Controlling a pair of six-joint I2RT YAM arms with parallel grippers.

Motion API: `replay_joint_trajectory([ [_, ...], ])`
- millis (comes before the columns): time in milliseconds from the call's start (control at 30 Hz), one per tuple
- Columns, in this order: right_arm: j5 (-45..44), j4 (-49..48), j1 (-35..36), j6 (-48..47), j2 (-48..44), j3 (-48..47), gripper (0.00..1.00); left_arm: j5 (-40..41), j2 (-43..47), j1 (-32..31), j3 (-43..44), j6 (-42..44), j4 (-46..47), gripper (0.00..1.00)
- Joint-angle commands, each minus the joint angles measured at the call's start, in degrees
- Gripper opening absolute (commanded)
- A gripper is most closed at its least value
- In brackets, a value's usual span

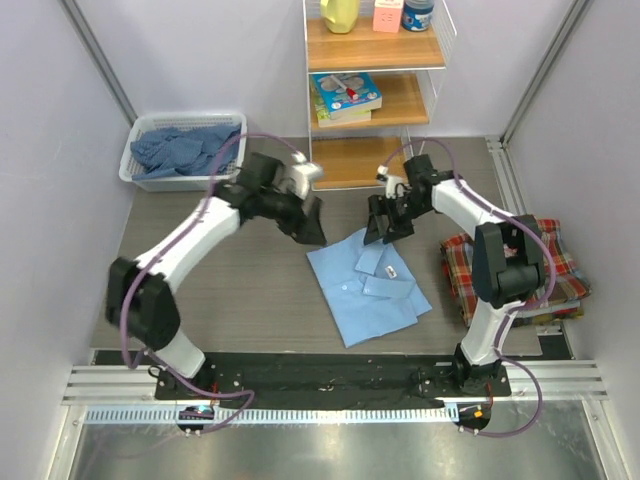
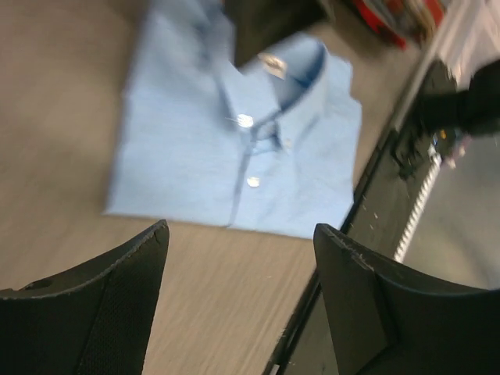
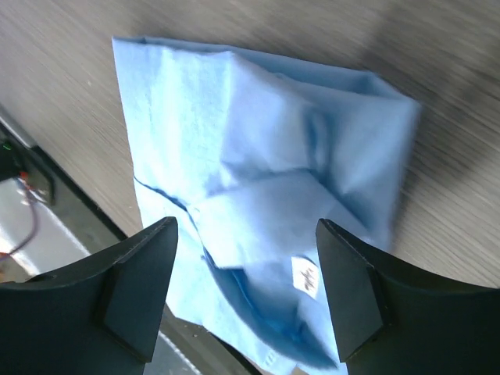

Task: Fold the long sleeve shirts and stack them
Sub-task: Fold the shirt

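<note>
From the top camera, the folded light blue shirt (image 1: 365, 290) lies mid-table (image 1: 230, 290), its button line running from the collar at the right side to the left. The right pincer (image 1: 385, 225) hangs nearest that collar, and the left pincer (image 1: 305, 228) is just off the far left corner. Left wrist: jaws wide apart, nothing held, shirt ahead of the tips. Right wrist: jaws equally spread, empty, shirt directly beneath. I judge the plaid stack (image 1: 545, 265), off to the right, is its destination.
</note>
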State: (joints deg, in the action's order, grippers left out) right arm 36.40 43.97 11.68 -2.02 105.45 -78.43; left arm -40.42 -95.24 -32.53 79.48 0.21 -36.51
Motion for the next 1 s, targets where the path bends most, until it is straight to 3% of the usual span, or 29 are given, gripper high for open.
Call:
replay_joint_trajectory([
  [0, -7.03, -2.30, 8.16, -1.23, 1.60, -2.51, 0.77, -1.85, 6.73, 8.34, -2.31, 0.74, -4.17, 0.76],
  [233, -18.82, -4.24, 13.80, -6.49, 11.78, -9.43, 0.68, -3.08, 13.32, 18.63, -7.93, 4.62, -9.98, 0.76],
  [400, -13.30, -1.69, 19.42, -12.47, 17.59, -16.21, 0.62, -6.94, 17.01, 22.86, -12.23, 5.51, -12.09, 0.76],
  [600, -5.38, 3.84, 32.07, -26.09, 16.64, -15.62, 0.62, -12.39, 19.31, 32.00, -21.11, 0.59, -9.28, 0.75],
  [667, -4.77, 4.99, 34.45, -30.73, 14.36, -13.95, 0.62, -11.70, 18.87, 32.27, -23.13, 0.50, -8.58, 0.74],
  [800, -4.15, 4.55, 32.01, -28.66, 5.24, -13.40, 0.70, -10.38, 17.91, 31.92, -25.43, 0.06, -4.02, 0.72],
  [967, -1.95, 4.29, 24.54, -22.34, -1.64, -12.98, 0.67, -3.01, 12.28, 22.71, -22.53, 1.20, -2.25, 0.64],
])
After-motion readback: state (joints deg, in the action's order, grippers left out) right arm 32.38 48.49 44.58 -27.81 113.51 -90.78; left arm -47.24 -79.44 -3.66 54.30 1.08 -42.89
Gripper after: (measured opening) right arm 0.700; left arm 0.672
